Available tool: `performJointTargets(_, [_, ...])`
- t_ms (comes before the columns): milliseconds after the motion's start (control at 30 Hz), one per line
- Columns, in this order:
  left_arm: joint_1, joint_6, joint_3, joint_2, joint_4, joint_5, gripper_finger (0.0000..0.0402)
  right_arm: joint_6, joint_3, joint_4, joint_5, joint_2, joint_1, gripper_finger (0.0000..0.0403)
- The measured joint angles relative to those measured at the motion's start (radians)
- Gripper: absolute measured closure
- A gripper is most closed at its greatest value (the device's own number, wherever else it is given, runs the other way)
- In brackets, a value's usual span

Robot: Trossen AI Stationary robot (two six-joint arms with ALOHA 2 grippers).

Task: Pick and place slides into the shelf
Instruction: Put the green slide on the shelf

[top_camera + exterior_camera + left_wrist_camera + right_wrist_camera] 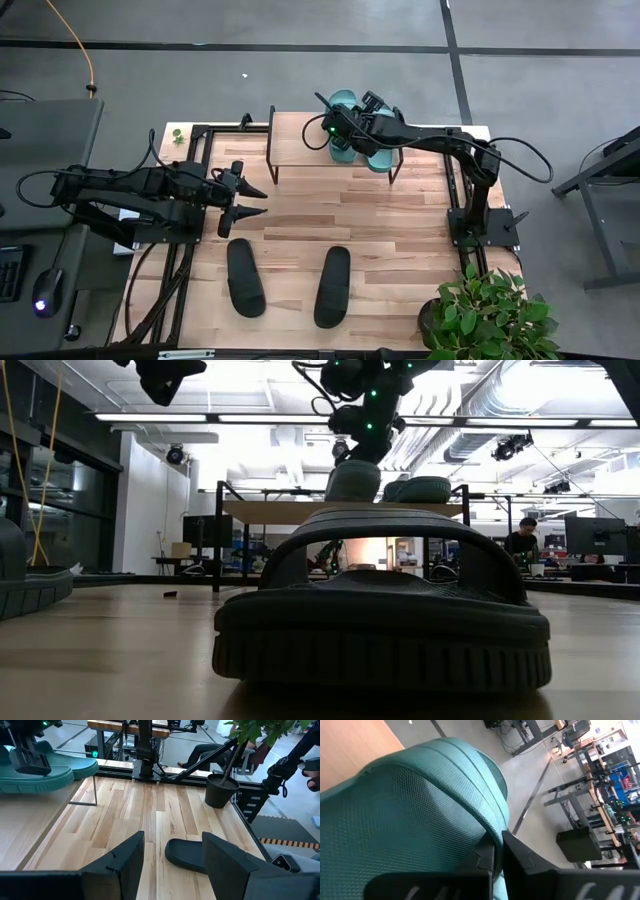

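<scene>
Black slides (246,278) lie lengthwise on desk (400,215) just ahead of our part-open left tool (252,200), nearer than right tool (345,128), clamped on teal slide (344,104) at shelf (300,150).

Lay flat, side by side: two teal slides (352,135) atop the shelf (300,140); two black slides (245,277) on the counter (400,230).

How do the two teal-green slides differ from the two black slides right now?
The teal-green ribbed-strap slides sit on the wooden-topped shelf; the black slides lie on the tabletop. The right gripper is shut on one teal strap; the black pair is untouched, with the left gripper open nearby. All are open-toe.
</scene>
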Motion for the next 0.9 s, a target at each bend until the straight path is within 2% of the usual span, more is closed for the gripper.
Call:
performJointTargets(300, [0.0,0.0,0.0,0.0,-0.001,0.0,0.0218,0.081,0.0,-0.158,0.053,0.0,0.0,0.0403])
performJointTargets(600, [0.0,0.0,0.0,0.0,-0.001,0.0,0.0218,0.062,0.0,-0.166,0.039,0.0,-0.001,0.0403])
performJointTargets(900, [0.0,0.0,0.0,0.0,-0.001,0.0,0.0218,0.036,0.0,-0.167,-0.018,-0.001,-0.001,0.0403])
